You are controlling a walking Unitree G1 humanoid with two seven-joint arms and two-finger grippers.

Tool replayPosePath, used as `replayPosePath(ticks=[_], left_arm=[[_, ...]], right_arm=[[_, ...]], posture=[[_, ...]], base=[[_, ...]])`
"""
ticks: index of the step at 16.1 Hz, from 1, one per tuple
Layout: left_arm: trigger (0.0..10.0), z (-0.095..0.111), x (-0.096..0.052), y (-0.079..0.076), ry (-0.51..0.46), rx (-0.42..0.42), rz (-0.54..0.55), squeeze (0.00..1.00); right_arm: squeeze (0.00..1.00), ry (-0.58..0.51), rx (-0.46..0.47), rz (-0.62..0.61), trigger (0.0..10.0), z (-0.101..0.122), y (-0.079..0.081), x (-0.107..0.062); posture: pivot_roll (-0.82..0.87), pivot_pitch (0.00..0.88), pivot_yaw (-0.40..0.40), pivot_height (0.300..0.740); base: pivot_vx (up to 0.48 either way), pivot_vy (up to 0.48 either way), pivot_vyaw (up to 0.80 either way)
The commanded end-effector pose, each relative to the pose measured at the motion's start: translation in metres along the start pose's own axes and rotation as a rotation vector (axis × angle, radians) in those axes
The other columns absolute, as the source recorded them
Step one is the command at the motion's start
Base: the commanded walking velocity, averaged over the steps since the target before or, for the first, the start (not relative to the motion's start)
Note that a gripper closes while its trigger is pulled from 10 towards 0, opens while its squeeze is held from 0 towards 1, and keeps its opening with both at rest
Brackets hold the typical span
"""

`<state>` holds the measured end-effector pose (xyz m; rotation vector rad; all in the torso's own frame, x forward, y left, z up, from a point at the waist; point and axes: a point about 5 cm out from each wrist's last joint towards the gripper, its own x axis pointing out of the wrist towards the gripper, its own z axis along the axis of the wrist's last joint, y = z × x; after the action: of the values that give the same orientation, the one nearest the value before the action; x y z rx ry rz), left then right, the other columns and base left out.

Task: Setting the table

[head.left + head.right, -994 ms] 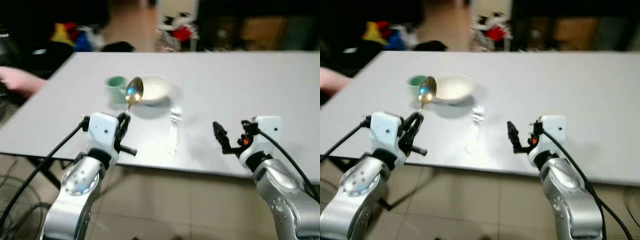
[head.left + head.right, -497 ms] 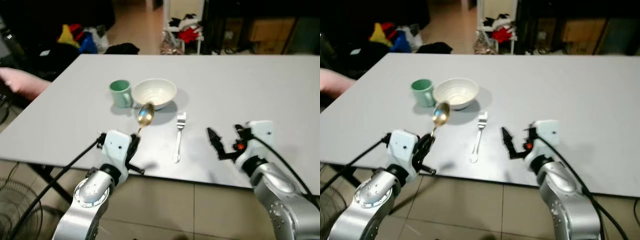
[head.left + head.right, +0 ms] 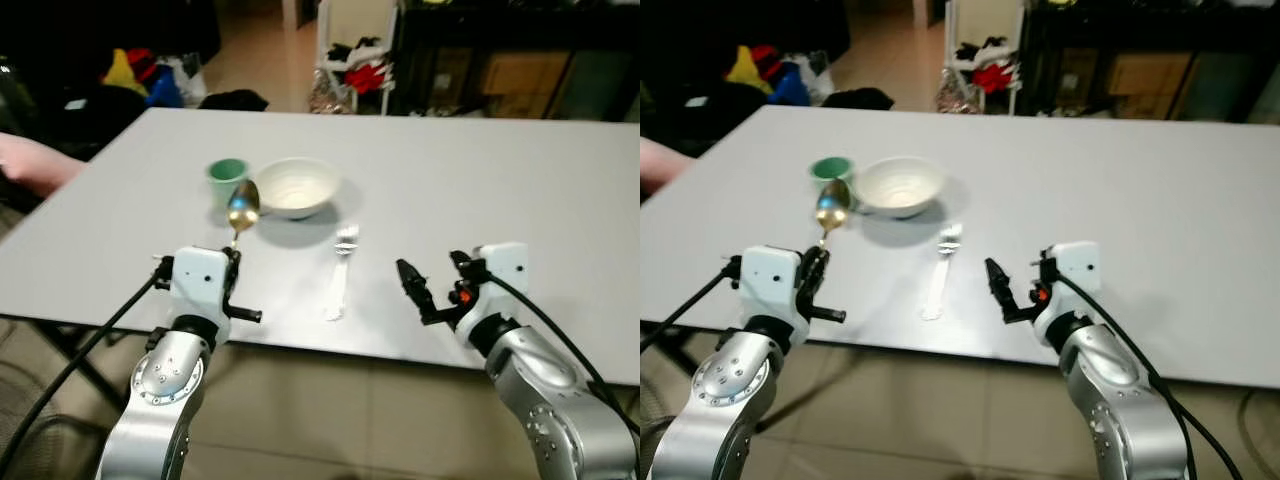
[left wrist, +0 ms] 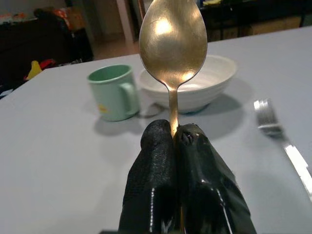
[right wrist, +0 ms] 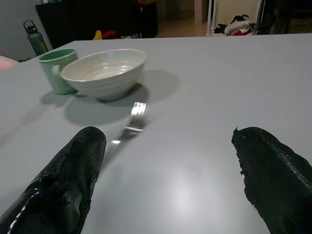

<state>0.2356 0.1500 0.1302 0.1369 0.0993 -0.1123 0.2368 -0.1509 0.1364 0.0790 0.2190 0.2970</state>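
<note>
A gold spoon (image 4: pixel 172 41) stands upright, its handle pinched in my left gripper (image 4: pixel 174 137), which is shut on it over the table's near left edge (image 3: pixel 232 262). Behind the spoon sit a green mug (image 3: pixel 227 177) and a white bowl (image 3: pixel 297 186). A silver fork (image 3: pixel 340 272) lies flat in front of the bowl, tines pointing away from me. My right gripper (image 3: pixel 438 280) hovers open just right of the fork, fingers (image 5: pixel 73 178) spread wide with nothing between them.
The grey table (image 3: pixel 480 190) stretches wide and bare to the right. A person's arm (image 3: pixel 35 166) rests at the table's far left edge. Clothes and dark furniture (image 3: pixel 350 55) stand beyond the far edge. Tiled floor (image 3: pixel 330 420) lies below the near edge.
The camera has shifted between frames. My left gripper, still holding the spoon, now sits further left, with the spoon bowl in front of the mug. The right gripper stays open.
</note>
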Motion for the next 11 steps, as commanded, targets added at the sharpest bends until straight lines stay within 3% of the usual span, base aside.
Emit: replayPosePath(ticks=[1,4,7,11], left_arm=[[10.0,0.004,-0.002,0.000,-0.021,-0.003,0.014,0.00],[10.0,0.003,-0.001,0.000,-0.017,0.000,0.024,0.00],[10.0,0.004,0.002,0.002,-0.023,0.014,0.045,0.00],[10.0,0.003,0.004,0.013,-0.011,0.013,0.100,0.00]], right_arm=[[0.00,-0.019,-0.016,-0.009,10.0,0.005,-0.002,-0.002],[0.00,-0.020,-0.024,-0.003,10.0,0.007,-0.004,0.001],[0.00,0.010,-0.046,0.028,10.0,0.004,-0.004,0.004],[0.00,0.030,-0.008,0.041,10.0,-0.002,-0.003,0.006]], posture=[[-0.12,0.000,0.060,0.740],[-0.12,0.000,0.061,0.740],[-0.12,0.000,0.063,0.740],[-0.12,0.000,0.069,0.740]], base=[[0.000,-0.480,-0.80],[0.000,-0.480,-0.80],[0.000,-0.446,0.00],[0.000,0.000,0.00]])
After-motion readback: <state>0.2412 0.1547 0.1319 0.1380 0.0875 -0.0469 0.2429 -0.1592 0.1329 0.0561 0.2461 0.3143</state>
